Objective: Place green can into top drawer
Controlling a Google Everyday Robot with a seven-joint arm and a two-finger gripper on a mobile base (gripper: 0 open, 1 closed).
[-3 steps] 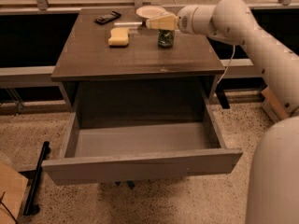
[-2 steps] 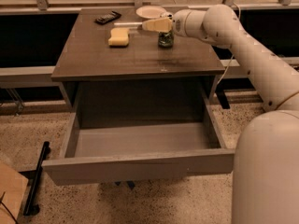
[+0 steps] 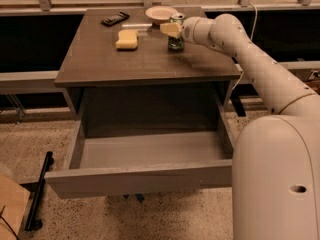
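On the table (image 3: pixel 125 64), the end effector (image 3: pixel 171 30) sits against the green can (image 3: pixel 176 43), its grip unclear.

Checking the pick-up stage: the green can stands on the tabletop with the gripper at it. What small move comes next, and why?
Probably settle the gripper firmly on the green can before lifting. It is at the can's upper part; the can stands upright on the table near the bowl, and the top drawer below is already pulled open.
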